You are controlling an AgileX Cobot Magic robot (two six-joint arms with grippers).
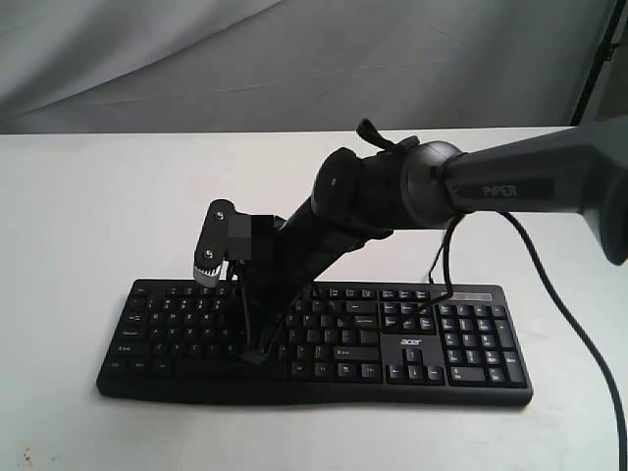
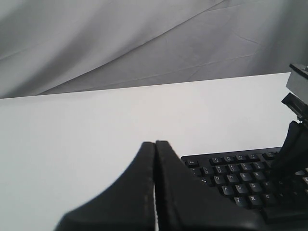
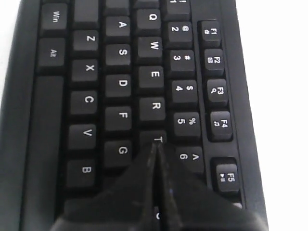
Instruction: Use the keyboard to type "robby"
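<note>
The black keyboard (image 1: 461,365) lies on the white table, its acer logo (image 1: 411,341) next to the number pad. My right arm reaches across its left half. The right gripper (image 1: 257,355) is shut and empty, pointing down onto the letter keys. In the right wrist view the right gripper (image 3: 155,144) has its tips at the T key (image 3: 155,137), with R (image 3: 153,107) and G (image 3: 119,151) close by; whether a key is pressed I cannot tell. My left gripper (image 2: 155,143) is shut and empty, off the keyboard's (image 2: 231,173) left end.
A grey cloth backdrop (image 1: 294,59) hangs behind the white table (image 1: 78,216). A black cable (image 1: 574,329) trails from the right arm over the table at the right. A dark stand (image 1: 599,59) shows at the back right.
</note>
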